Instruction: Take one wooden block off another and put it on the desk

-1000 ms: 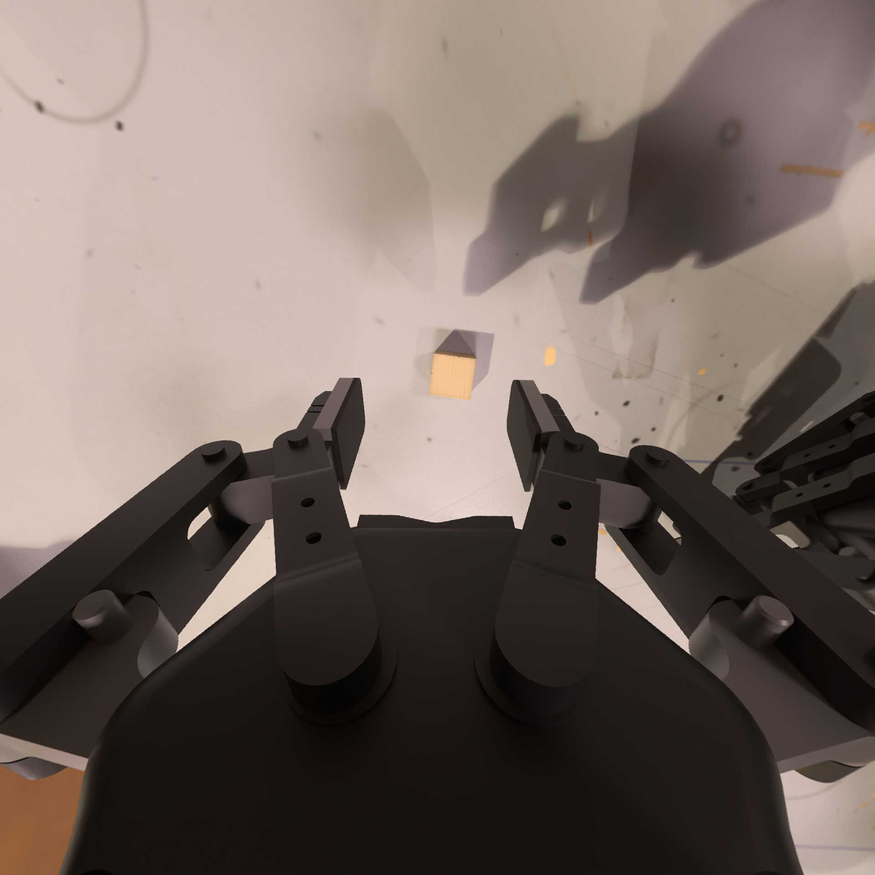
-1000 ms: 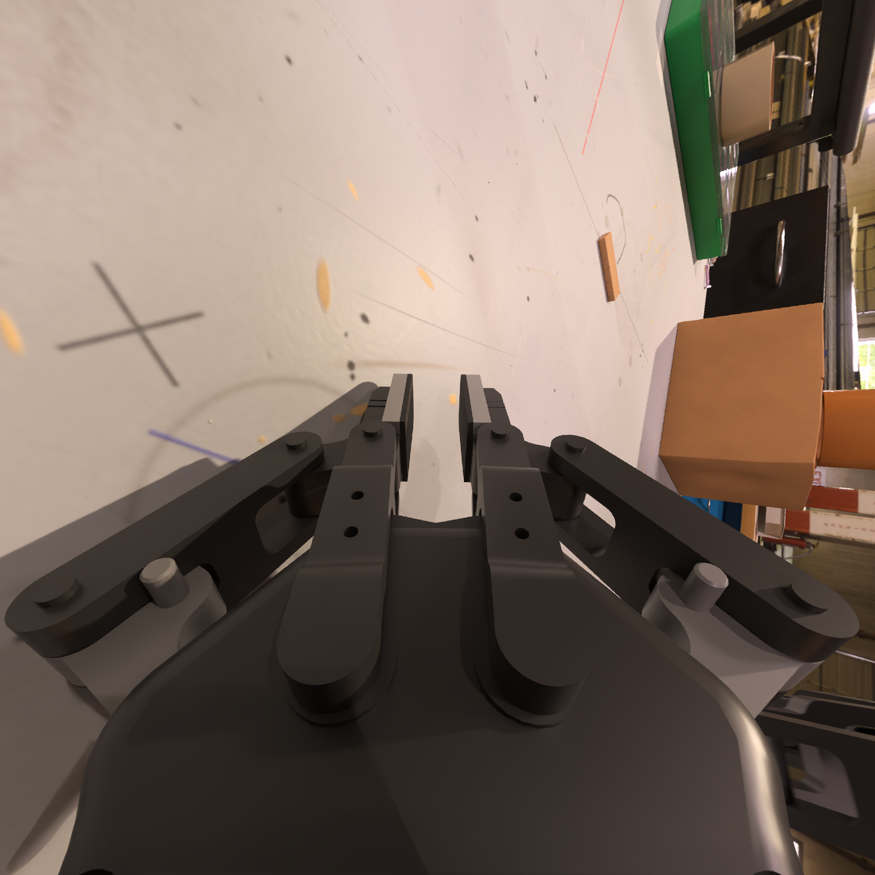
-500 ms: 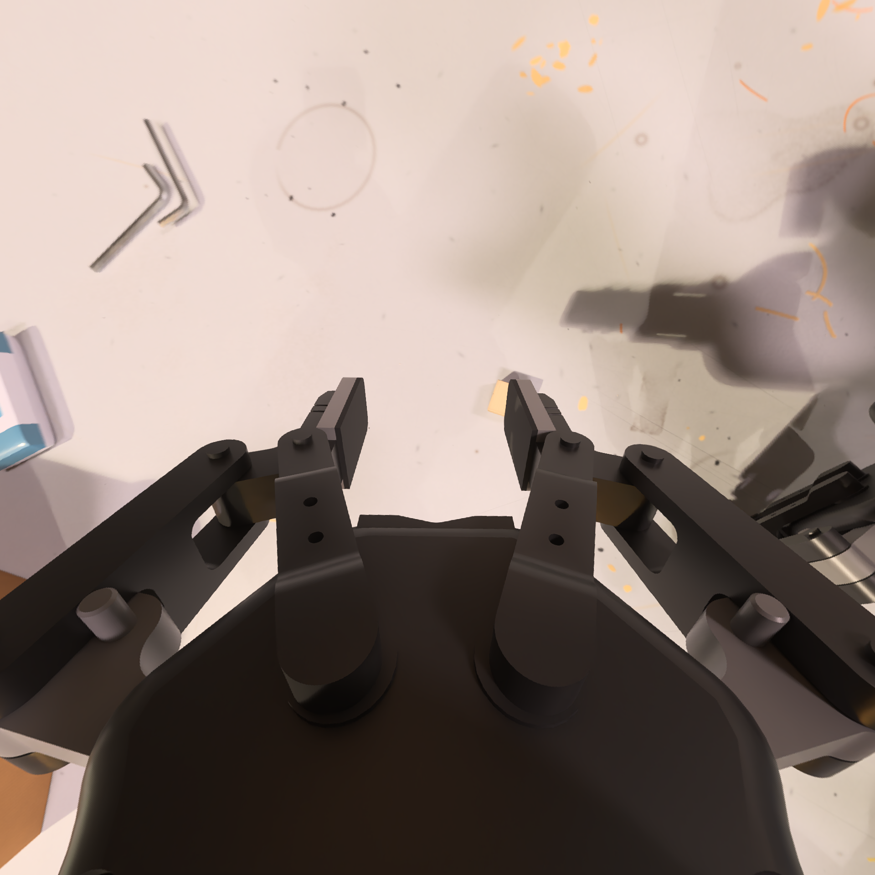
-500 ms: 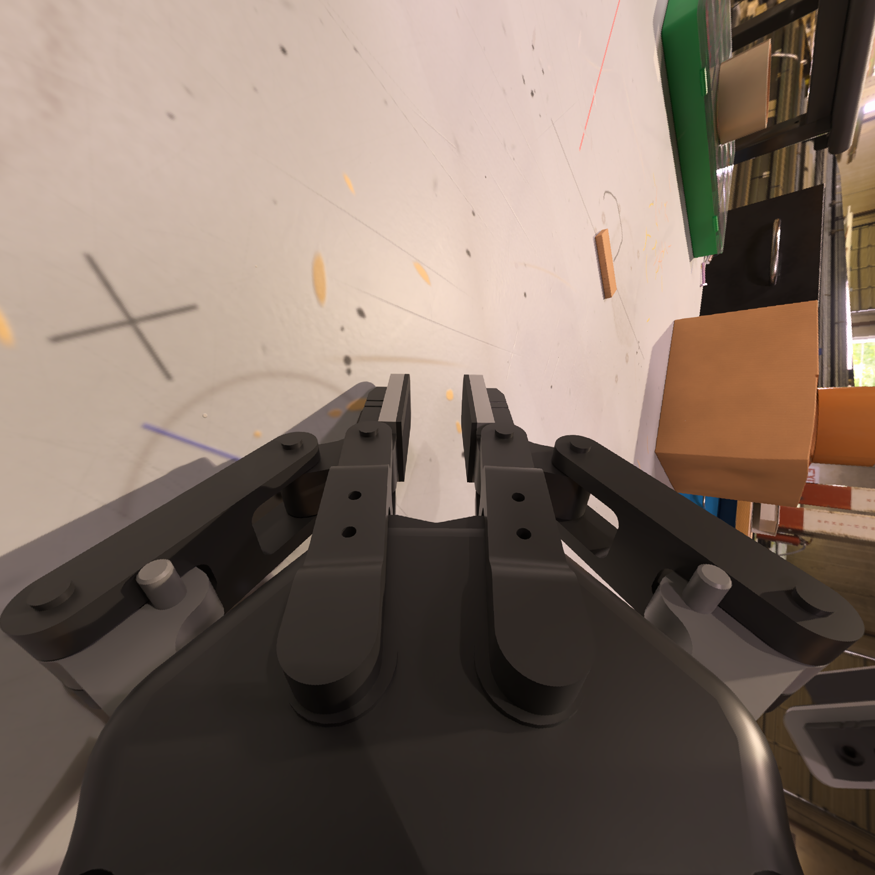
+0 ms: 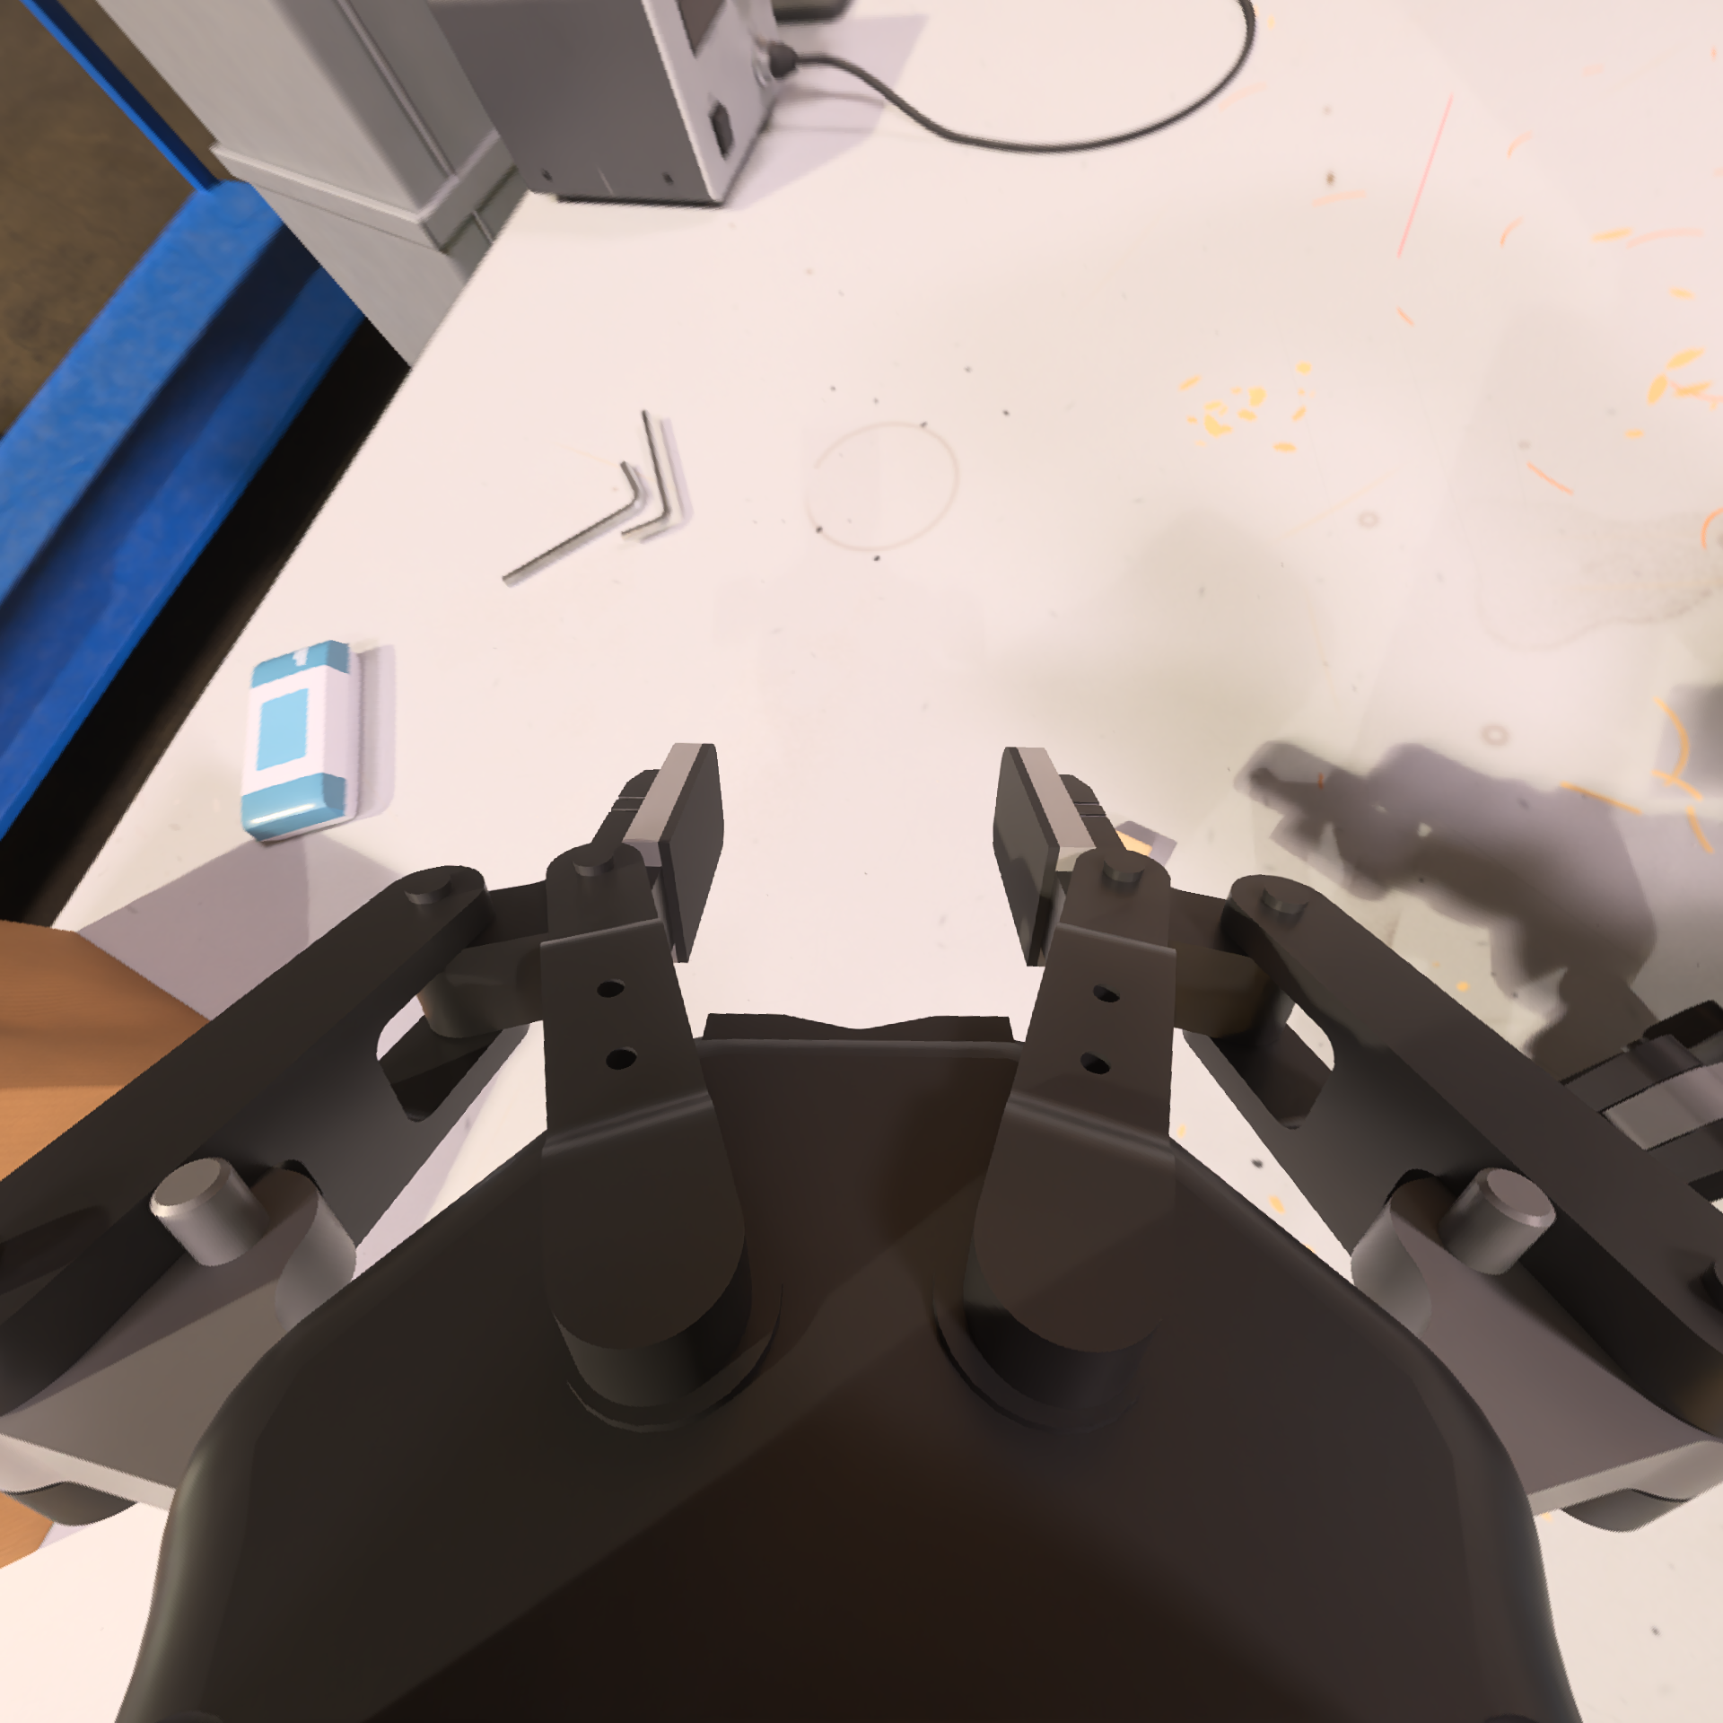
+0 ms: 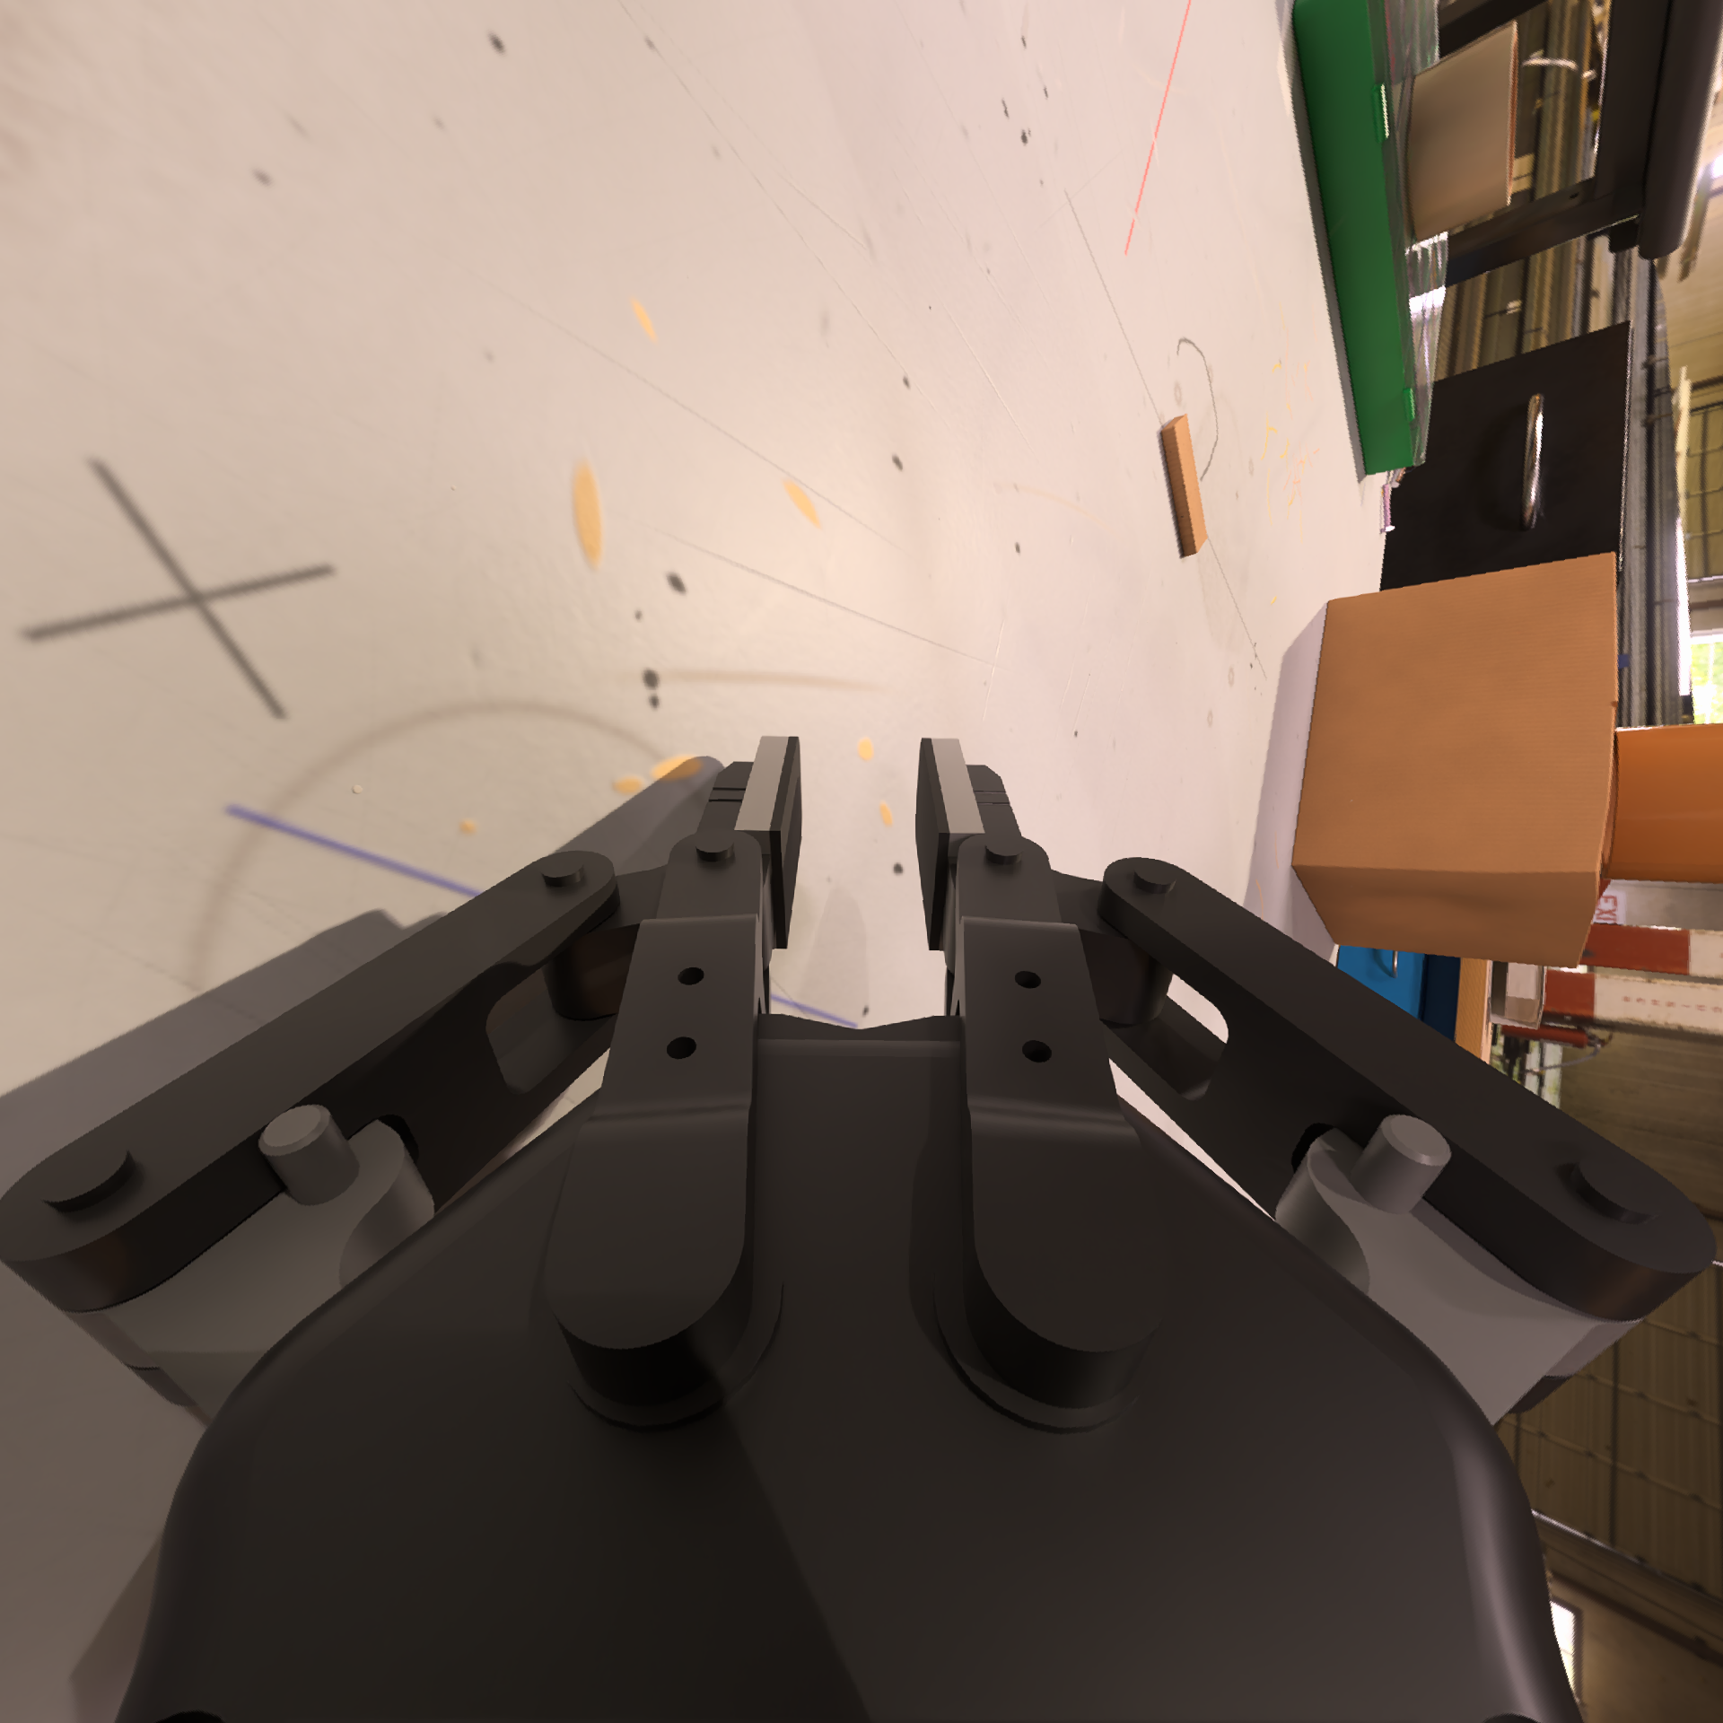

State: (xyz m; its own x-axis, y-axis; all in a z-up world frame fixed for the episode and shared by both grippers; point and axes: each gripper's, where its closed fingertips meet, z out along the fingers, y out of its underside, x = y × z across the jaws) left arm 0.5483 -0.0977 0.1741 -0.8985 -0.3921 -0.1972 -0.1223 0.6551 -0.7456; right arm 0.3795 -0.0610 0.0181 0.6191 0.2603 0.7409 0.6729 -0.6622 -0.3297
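Matt white desk (image 5: 932, 280); metal hex keys (image 5: 597, 522).

The left gripper (image 5: 858, 839) hangs above the white desk (image 5: 1072, 308) with its jaws spread wide and nothing between them; a sliver of wooden block (image 5: 1136, 841) peeks out just behind the finger at 3 o'clock. Two hex keys (image 5: 597, 522) lie at 11 o'clock, a blue-and-white box (image 5: 296, 738) at 9 o'clock. A grey device (image 5: 643, 93) with a black cable (image 5: 1044, 130) sits at 12 o'clock.

Scuffed white desk (image 5: 1026, 653), brown floor (image 5: 140, 447)
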